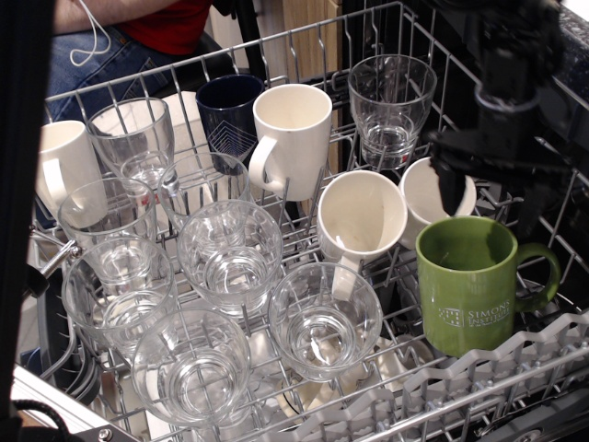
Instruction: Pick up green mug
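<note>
The olive-green mug point(467, 285) stands upright at the right front of the dishwasher rack point(304, 46), with white logo text on its side and its loop handle pointing right. My black gripper point(492, 198) hangs just above the mug's back rim, open, with one finger point(453, 189) at the left near a cream mug and the other at the right, above the handle side. It holds nothing.
Cream mugs point(293, 138) point(361, 219) point(433, 189) stand left of and behind the green mug. A navy mug point(228, 110) is at the back. Several clear glasses point(324, 318) point(392, 99) fill the rack's left and middle. A person in jeans sits behind the rack. A dark band covers the left edge.
</note>
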{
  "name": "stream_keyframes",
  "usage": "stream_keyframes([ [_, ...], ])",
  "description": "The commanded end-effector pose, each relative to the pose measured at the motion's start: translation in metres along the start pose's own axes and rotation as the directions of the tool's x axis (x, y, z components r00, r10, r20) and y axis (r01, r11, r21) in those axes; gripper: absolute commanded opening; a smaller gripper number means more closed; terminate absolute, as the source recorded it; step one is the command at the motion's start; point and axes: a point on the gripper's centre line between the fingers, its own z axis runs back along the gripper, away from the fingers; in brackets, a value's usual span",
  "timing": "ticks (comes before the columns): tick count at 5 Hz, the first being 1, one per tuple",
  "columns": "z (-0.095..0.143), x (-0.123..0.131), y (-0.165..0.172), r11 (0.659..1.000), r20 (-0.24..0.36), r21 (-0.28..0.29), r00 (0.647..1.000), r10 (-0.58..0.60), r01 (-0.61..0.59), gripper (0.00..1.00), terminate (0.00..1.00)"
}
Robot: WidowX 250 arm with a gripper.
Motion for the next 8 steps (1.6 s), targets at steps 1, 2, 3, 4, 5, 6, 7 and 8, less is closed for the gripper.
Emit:
stream_keyframes([
  [1, 0.004, -0.007, -0.014, 0.997, 0.027, -0.066, 0.999, 0.042, -0.040, 1.00, 0.00],
  [2, -0.010, -0.013, -0.015, 0.998, 0.036, -0.058, 0.998, 0.043, -0.040, 1.00, 0.00],
  [3, -0.019, -0.016, -0.015, 0.997, 0.025, -0.060, 0.999, 0.041, -0.039, 1.00, 0.00],
  [4, -0.026, -0.026, -0.018, 0.998, 0.036, -0.064, 0.999, 0.030, -0.027, 1.00, 0.00],
  [5, -0.037, -0.031, -0.022, 0.999, 0.043, -0.031, 0.999, 0.029, -0.028, 1.00, 0.00],
  [6, -0.047, -0.032, -0.025, 0.999, 0.058, -0.002, 0.997, 0.041, -0.041, 1.00, 0.00],
  [7, -0.057, -0.035, -0.027, 0.997, 0.088, 0.034, 0.994, 0.059, -0.062, 1.00, 0.00],
  [8, -0.066, -0.033, -0.029, 0.992, 0.107, 0.067, 0.989, 0.101, -0.109, 1.00, 0.00],
])
